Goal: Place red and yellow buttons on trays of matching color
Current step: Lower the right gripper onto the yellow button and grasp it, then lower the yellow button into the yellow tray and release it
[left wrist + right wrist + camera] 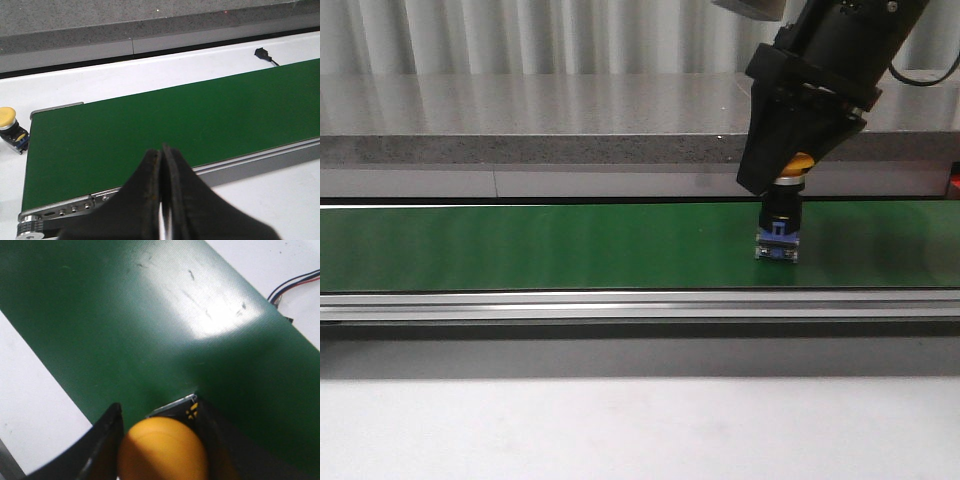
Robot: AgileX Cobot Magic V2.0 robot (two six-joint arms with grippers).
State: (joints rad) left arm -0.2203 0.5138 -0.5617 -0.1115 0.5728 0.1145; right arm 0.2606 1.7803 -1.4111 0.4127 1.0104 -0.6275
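The yellow button (782,215) stands upright on the green conveyor belt (540,245), toward its right end, with your right gripper (790,170) closed around its yellow cap from above, the fingers on either side so the base stays free to lift off the belt. Your left gripper (162,200) hangs idle over the belt's near edge with its fingers pressed together on nothing, which keeps it out of the working arm's way. A second yellow button (11,129) sits on the white table just beside the belt's end, and no tray is in view yet.
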